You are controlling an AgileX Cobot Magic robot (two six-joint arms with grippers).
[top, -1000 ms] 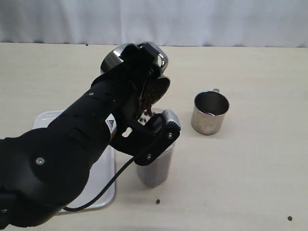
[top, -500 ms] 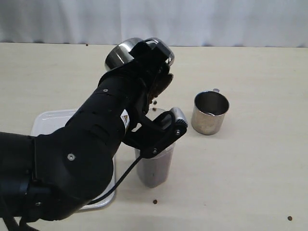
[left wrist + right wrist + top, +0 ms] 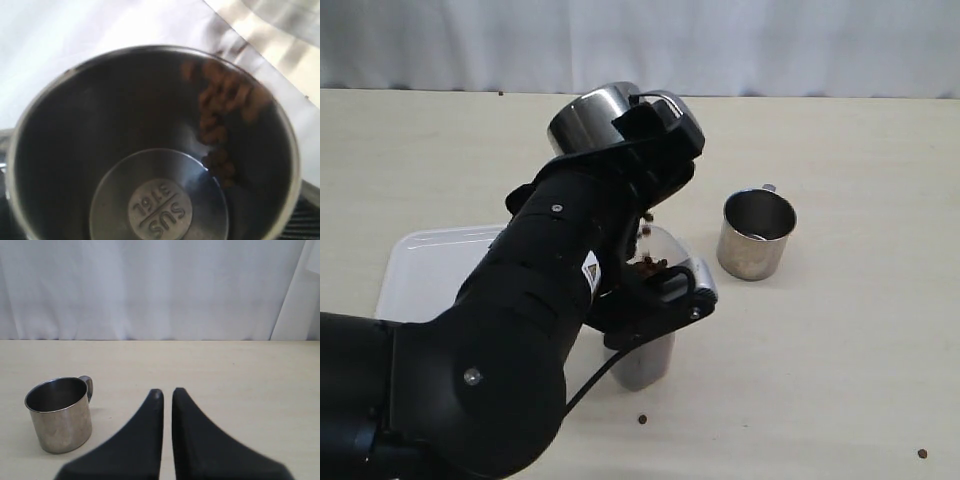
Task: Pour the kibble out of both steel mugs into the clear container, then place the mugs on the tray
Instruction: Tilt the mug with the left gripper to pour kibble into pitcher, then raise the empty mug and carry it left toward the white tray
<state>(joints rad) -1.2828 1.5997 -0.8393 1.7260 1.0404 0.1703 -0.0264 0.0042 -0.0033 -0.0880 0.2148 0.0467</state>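
Observation:
My left gripper is shut on a steel mug, holding it tipped mouth-down over the clear container. Kibble drops from the mug toward the container's rim. The container's lower part looks pale grey, and the arm hides most of it. In the left wrist view I look into this mug; a streak of kibble clings to its wall. The other steel mug stands upright to the right, also seen as the mug. My right gripper is shut, empty, apart from that mug. The white tray lies at the left.
A loose pellet lies on the table in front of the container, and another pellet near the front right corner. A white curtain closes off the far side of the beige table.
The left arm has tipped the mug further and lifted it slightly. The heap of kibble at its mouth has poured out, with only a few pellets falling now. The right gripper has not changed.

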